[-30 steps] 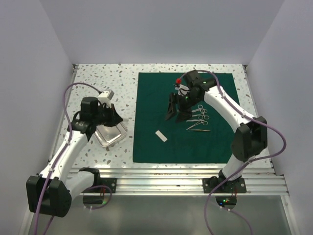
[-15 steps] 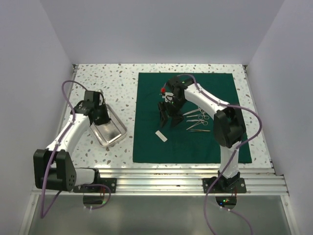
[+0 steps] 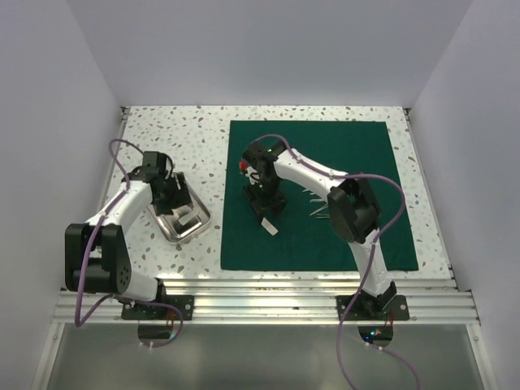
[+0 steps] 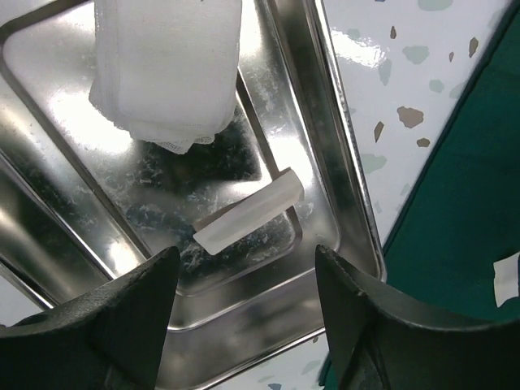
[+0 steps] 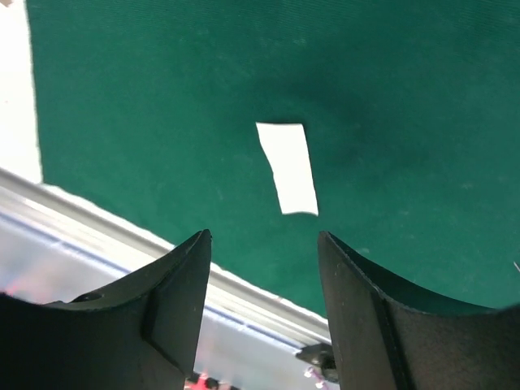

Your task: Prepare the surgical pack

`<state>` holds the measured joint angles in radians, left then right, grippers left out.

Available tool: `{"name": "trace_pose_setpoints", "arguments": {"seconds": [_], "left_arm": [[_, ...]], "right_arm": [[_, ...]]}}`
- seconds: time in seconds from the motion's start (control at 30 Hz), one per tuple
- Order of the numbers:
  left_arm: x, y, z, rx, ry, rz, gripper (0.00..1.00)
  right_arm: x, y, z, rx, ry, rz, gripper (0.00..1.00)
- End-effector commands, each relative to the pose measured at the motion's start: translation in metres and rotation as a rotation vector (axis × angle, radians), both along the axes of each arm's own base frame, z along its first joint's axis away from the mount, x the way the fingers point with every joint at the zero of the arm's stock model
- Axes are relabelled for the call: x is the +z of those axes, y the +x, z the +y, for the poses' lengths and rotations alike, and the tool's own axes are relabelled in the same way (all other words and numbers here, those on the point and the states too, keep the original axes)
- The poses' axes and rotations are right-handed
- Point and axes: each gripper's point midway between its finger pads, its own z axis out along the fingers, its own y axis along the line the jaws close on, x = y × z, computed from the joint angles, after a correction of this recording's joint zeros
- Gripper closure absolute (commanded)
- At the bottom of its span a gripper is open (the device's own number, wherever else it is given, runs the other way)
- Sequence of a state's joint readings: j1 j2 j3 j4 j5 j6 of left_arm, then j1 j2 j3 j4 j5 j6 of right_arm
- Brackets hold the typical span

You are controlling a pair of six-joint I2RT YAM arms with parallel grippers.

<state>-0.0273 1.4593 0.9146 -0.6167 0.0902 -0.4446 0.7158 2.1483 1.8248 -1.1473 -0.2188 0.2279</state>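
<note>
The dark green drape lies spread flat on the table. My left gripper hangs open just above the small metal tray. In the left wrist view the tray holds a white gauze pad and a small white strip, both lying free below the left gripper. My right gripper is open over the drape, close above a white strip. The right wrist view shows that strip just ahead of the right gripper. Steel instruments lie on the drape, mostly hidden by the right arm.
The tray stands on the speckled tabletop left of the drape. A ribbed metal rail runs along the near edge, and it shows in the right wrist view just past the drape's border. White walls close in the left, back and right sides.
My left gripper has come down over the tray and its jaws have opened. My right gripper has travelled left and nearer across the drape, to above the white strip.
</note>
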Motion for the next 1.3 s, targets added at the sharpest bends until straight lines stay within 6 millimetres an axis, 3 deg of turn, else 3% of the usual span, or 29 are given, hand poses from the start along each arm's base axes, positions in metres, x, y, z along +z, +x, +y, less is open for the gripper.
{"name": "trace_pose_setpoints", "arguments": {"seconds": [0.0,0.17,0.47,0.77,1.13,1.27], "left_arm": [[0.032,0.014,0.002,-0.005,0.0,-0.106,0.28],[0.062,0.024,-0.005,-0.047,-0.03,-0.218,0.3],[0.091,0.033,-0.021,-0.112,-0.101,-0.338,0.32],[0.086,0.031,-0.027,-0.141,-0.127,-0.325,0.32],[0.084,0.032,-0.03,-0.155,-0.141,-0.328,0.32],[0.081,0.032,-0.03,-0.156,-0.141,-0.323,0.32]], "right_arm": [[-0.005,0.011,0.001,0.034,-0.053,-0.082,0.42],[-0.024,0.01,-0.004,0.053,-0.122,-0.11,0.47],[-0.048,0.006,-0.004,0.071,-0.168,-0.112,0.58],[-0.058,-0.002,0.002,0.089,-0.198,-0.105,0.59],[-0.023,-0.001,0.003,0.064,-0.155,-0.174,0.58],[-0.019,-0.003,0.003,0.064,-0.161,-0.176,0.58]]}}
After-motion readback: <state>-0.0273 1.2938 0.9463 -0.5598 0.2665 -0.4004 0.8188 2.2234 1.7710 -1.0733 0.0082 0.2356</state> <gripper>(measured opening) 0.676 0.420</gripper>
